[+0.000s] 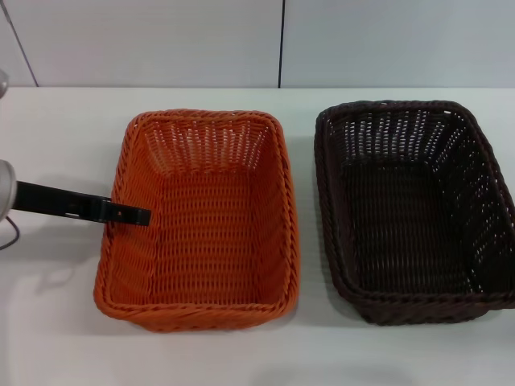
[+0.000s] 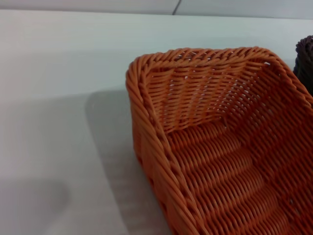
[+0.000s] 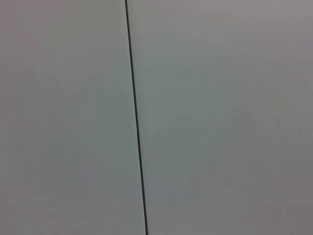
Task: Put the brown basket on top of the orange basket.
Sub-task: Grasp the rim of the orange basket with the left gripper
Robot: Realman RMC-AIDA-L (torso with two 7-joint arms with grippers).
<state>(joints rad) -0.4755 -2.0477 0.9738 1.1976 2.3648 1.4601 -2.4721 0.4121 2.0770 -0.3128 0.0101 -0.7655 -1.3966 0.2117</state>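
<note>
My left pincer (image 1: 133, 214) hangs over the orange basket's (image 1: 201, 217) left rim (fingers' state I cannot tell), the brown basket (image 1: 414, 209) lying beyond it, rightward, nearer my unseen right arm.

Head looks down; left wrist nears shared orange basket (image 1: 205, 217); right wrist faces wall (image 3: 220, 117).

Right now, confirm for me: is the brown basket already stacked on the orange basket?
No, in the head view the brown basket sits on the table beside the orange basket, apart from it.
</note>
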